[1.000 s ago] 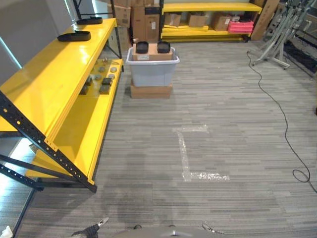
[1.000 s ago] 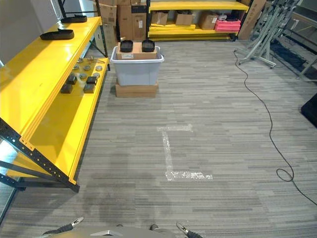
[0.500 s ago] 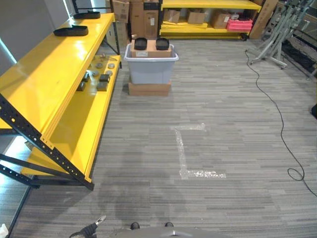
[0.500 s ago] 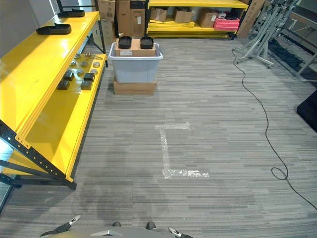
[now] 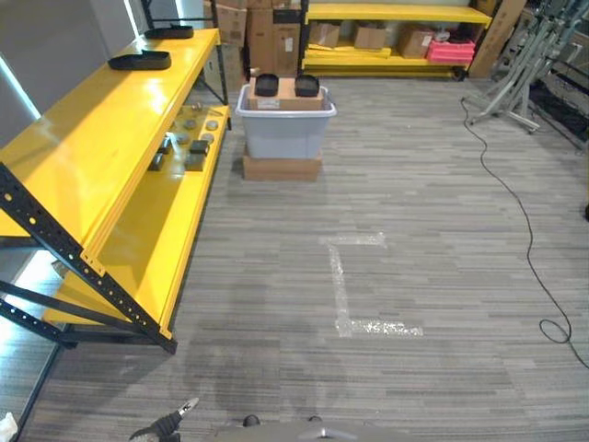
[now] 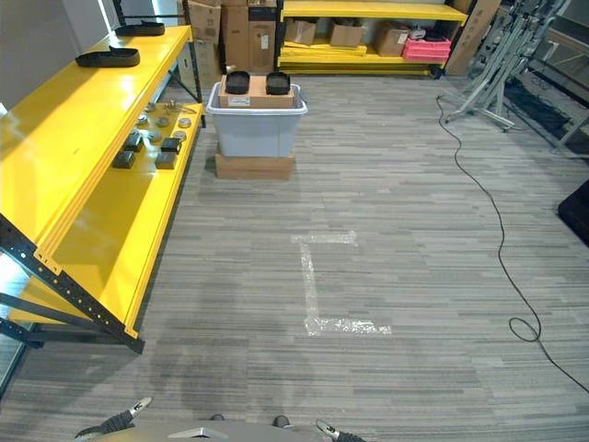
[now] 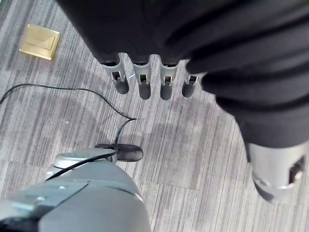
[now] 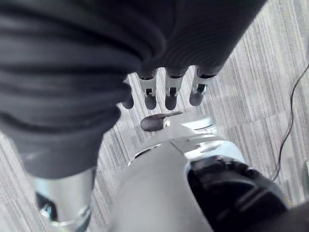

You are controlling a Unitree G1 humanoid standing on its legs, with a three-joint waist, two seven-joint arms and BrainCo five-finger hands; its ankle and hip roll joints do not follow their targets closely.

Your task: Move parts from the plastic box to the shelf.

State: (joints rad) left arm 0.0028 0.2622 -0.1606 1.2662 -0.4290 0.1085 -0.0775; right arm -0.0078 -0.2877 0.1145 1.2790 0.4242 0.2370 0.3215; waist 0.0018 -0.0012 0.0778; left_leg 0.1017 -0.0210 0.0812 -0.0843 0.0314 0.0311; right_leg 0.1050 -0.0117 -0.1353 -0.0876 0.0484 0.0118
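Your right hand (image 8: 96, 53) hangs over grey striped carpet (image 8: 251, 72), its dark ribbed cover nearest the camera. You can see its fingers (image 8: 171, 94) hanging straight and loose, with nothing held between them. The thumb (image 8: 60, 203) sits apart, toward seven o'clock from the fingers.

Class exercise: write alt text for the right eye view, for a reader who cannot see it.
A grey plastic box on a flat cardboard box stands far across grey floor, beside a long yellow shelf holding small dark parts.
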